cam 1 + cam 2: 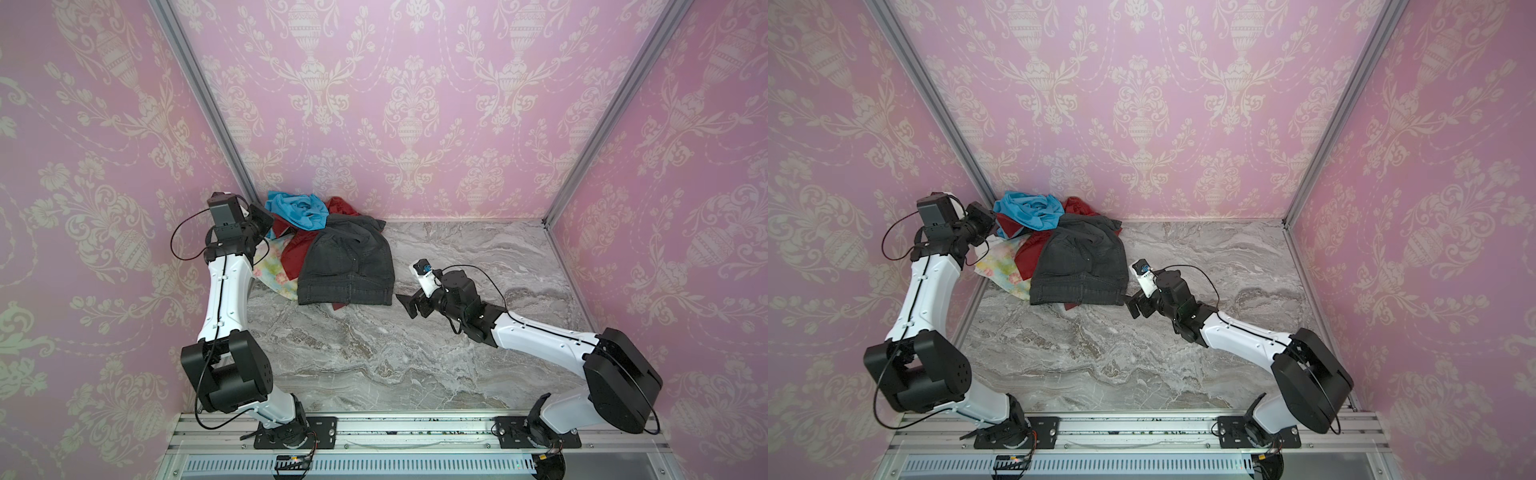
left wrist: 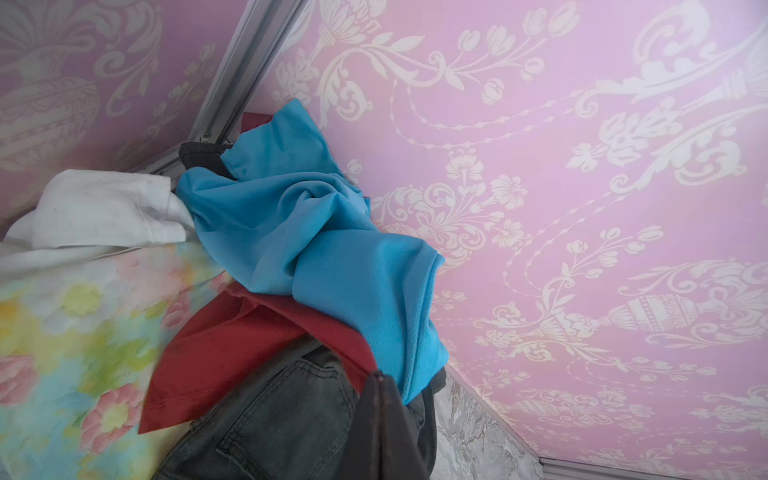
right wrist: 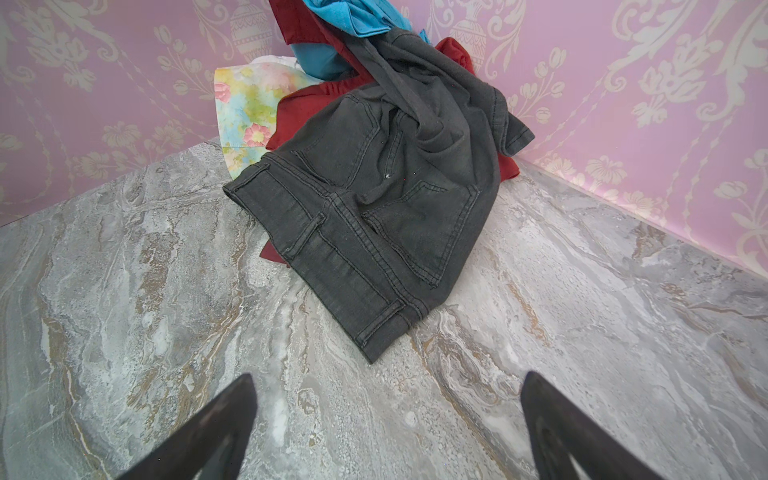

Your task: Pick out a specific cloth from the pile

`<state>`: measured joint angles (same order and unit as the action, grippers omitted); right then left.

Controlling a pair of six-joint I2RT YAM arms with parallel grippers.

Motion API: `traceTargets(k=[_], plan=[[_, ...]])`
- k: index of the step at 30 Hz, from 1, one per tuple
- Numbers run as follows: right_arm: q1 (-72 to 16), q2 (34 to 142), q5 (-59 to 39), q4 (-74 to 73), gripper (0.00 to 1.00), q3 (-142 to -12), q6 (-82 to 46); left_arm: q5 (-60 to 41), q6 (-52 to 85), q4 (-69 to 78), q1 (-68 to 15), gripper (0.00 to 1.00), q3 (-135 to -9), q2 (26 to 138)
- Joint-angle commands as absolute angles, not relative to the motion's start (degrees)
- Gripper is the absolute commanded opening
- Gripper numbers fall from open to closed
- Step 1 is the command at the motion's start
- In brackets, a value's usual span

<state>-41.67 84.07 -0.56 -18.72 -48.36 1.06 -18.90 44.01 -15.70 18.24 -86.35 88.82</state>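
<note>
1. The pile (image 1: 328,249) sits in the far left corner of the counter (image 1: 374,357), pushed up against the pink walls.
2. The blue shirt (image 1: 297,210) lies on top at the back. The dark grey denim (image 1: 347,266) spreads over the front, with its waistband towards the open counter. A floral cloth (image 1: 274,270) lies along the pile's left edge.
3. The cloth (image 1: 343,206) I'm after shows as a brighter red fold at the very back. It lies just beside the blue shirt and behind the denim, against the rear wall, and most of it is buried.
4. Darker red fabric (image 1: 291,257) lies between the floral cloth and the denim, and a small tip pokes out from under the waistband. I cannot tell whether it belongs to the same garment.
5. The left claw (image 2: 379,382) has its fingers pressed together. Its tip is raised well above the pile's left end, and it may have the red fabric pinched in it.
6. The right claw (image 3: 386,376) has its fingers spread wide and holds nothing. It hangs low over bare counter, near the denim waistband but not touching it.
</note>
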Motion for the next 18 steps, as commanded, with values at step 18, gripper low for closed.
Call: traceTargets(k=[18], plan=[[-41.7,86.1,-2.8,-16.7,1.00,-56.0,0.3,-18.3,42.6,-19.8,16.4,0.00,-108.2,91.6]])
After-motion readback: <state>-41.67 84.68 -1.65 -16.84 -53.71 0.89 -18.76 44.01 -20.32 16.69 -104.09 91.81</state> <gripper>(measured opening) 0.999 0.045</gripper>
